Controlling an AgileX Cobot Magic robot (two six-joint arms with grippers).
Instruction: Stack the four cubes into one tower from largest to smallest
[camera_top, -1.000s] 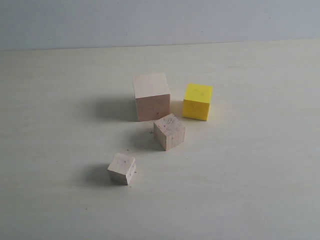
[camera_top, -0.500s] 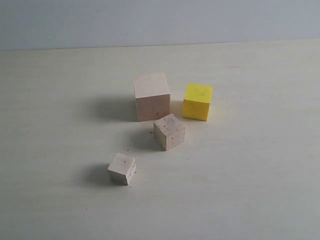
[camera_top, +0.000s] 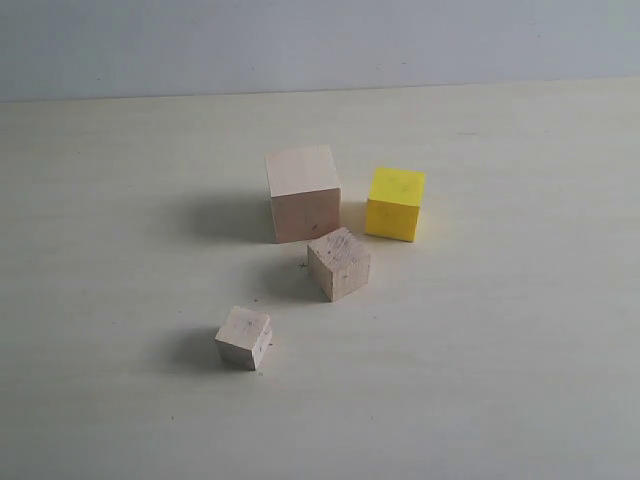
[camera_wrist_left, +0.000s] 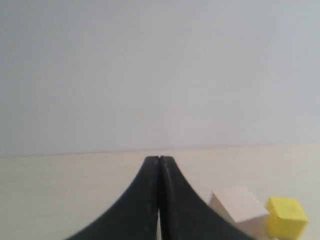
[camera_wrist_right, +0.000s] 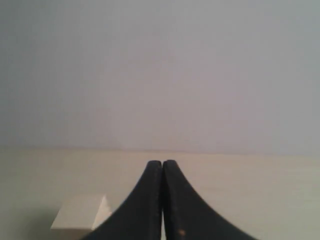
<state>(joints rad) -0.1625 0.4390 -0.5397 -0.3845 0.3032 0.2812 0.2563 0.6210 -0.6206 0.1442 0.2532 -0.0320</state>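
On the counter (camera_top: 500, 350) the large cube (camera_top: 303, 193) stands at the back and the yellow cube (camera_top: 394, 203) just beside it on the right. The medium cube (camera_top: 338, 263) is near in front of them, and the small cube (camera_top: 243, 337) farther front-left, all unstacked. The left end effector (camera_wrist_left: 159, 165) and the right end effector (camera_wrist_right: 162, 167) are fully closed, holding nothing.

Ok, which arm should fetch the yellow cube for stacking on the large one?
Right, probably: the yellow cube sits right of the large cube in the exterior view, that arm's side. The left gripper and right gripper are both shut.
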